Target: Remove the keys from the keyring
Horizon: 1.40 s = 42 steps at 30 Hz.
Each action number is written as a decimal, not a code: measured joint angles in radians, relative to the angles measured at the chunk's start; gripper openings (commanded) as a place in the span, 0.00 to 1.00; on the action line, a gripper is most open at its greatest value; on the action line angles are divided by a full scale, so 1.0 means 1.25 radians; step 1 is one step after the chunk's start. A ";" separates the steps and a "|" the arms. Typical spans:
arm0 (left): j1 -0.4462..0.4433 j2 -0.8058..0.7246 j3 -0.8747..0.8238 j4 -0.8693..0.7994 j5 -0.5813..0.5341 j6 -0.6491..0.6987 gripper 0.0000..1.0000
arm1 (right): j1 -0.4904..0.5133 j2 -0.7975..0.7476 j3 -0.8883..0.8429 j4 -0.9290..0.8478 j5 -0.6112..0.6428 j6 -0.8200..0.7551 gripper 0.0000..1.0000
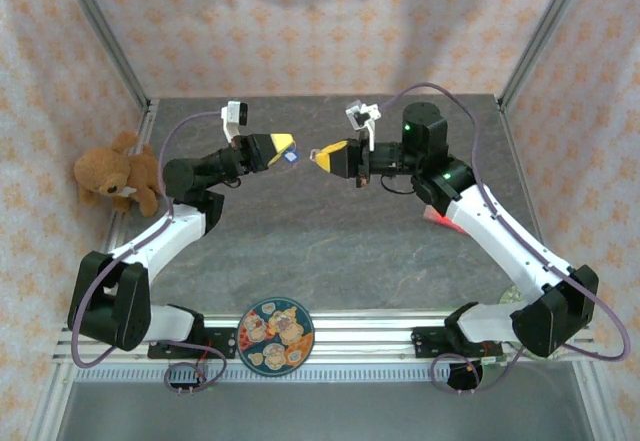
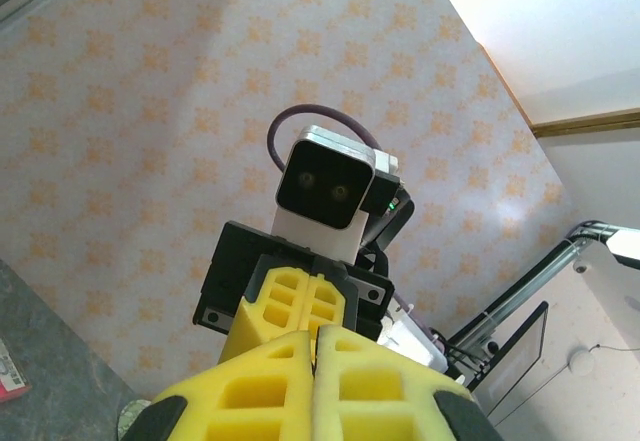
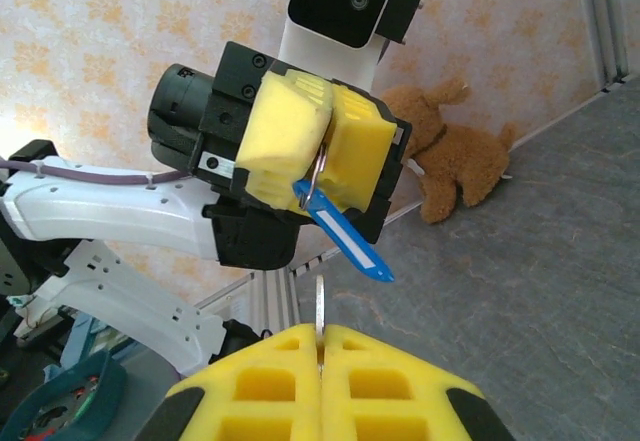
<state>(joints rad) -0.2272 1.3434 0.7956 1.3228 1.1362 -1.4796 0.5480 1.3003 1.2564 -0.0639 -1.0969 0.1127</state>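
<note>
Looking out from the right wrist cam: nearest is the right gripper [image 3: 320,346], its yellow foam pads pressed flat together on the thin pale metal key [image 3: 320,306]. The key pokes out toward 12 o'clock, long axis in line with the fingers. Just past its tip hangs the bright blue flat-tagged keyring [image 3: 345,233], tag slanting down toward 4 o'clock. The left gripper [image 3: 325,156] is pinched tight on its thin metal ring. Way back at 2 o'clock sits a brown plush teddy bear [image 3: 455,156]. Key and ring look apart, so I'd guess the separating is basically done. Next up: back the arms apart cleanly without re-snagging.
</note>
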 measured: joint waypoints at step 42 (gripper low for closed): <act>-0.059 0.140 -0.080 -0.997 -0.732 0.711 0.54 | -0.010 0.145 -0.249 -0.058 0.439 0.072 0.00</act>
<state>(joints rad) -0.3012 1.5185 0.6960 0.0765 0.2207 -0.5907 0.5358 1.4818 0.9447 -0.1364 -0.5476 0.2028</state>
